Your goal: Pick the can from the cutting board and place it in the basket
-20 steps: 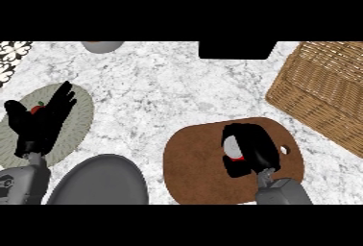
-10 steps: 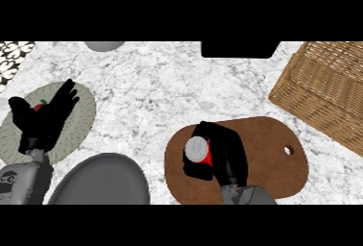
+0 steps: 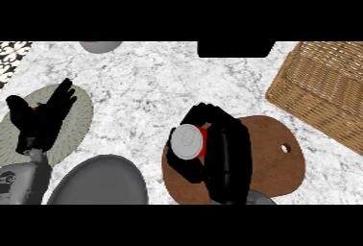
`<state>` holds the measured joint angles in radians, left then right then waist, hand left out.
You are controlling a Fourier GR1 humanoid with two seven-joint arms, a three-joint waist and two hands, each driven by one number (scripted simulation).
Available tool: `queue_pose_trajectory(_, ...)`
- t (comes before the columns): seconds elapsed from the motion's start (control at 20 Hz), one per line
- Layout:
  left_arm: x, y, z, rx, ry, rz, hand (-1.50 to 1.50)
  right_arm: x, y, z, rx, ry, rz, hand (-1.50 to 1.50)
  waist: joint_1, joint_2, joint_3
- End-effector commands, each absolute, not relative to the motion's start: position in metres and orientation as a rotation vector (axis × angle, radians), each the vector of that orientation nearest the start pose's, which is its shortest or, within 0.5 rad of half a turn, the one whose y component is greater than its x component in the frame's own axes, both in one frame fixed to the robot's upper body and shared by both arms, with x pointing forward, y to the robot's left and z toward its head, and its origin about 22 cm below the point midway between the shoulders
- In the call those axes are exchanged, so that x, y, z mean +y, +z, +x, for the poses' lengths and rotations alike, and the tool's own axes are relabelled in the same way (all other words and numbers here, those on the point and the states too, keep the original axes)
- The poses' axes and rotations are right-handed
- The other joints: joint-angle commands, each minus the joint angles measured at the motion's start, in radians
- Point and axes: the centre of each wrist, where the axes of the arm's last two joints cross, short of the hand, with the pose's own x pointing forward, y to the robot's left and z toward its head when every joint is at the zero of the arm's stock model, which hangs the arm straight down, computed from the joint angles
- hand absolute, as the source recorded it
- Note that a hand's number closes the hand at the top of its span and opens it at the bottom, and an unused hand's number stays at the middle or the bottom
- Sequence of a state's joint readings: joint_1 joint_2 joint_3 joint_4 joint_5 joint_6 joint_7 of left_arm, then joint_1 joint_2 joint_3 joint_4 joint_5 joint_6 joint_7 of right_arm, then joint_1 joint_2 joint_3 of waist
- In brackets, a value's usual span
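Marble counter (image 3: 156, 86) | wicker basket (image 3: 322, 86) | right robot hand (image 3: 223, 149) gripping can (image 3: 188, 142)

Woven wicker basket (image 3: 322, 91), smooth wooden cutting board (image 3: 273, 161), veined marble counter (image 3: 163, 81).

Pale round mat (image 3: 78, 115) at left, grey round plate (image 3: 99, 181) just below it (partly cropped), marbled counter (image 3: 156, 77)

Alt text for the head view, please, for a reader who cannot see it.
The right hand is curled round a red can with a silver top, over the left edge of the brown cutting board. The wicker basket sits at upper right. The left hand rests open at left.
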<state>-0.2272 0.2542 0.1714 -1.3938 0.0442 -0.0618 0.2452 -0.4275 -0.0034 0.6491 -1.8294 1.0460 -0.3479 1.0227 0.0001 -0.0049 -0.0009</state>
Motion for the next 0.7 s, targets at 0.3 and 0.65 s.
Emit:
queue_pose_trajectory(0.3,0.306,0.024,0.282,-1.367,-0.063,0.202,0.00,-0.064,0.236,0.237,-1.596,0.231,-0.971,1.50,-0.002,0.000,0.000)
queue_pose_trajectory(0.65,0.310,0.027,0.285,-1.381,-0.070,0.198,0.00,-0.090,0.258,0.295,-1.567,0.134,-1.078,1.50,0.002,0.005,0.000)
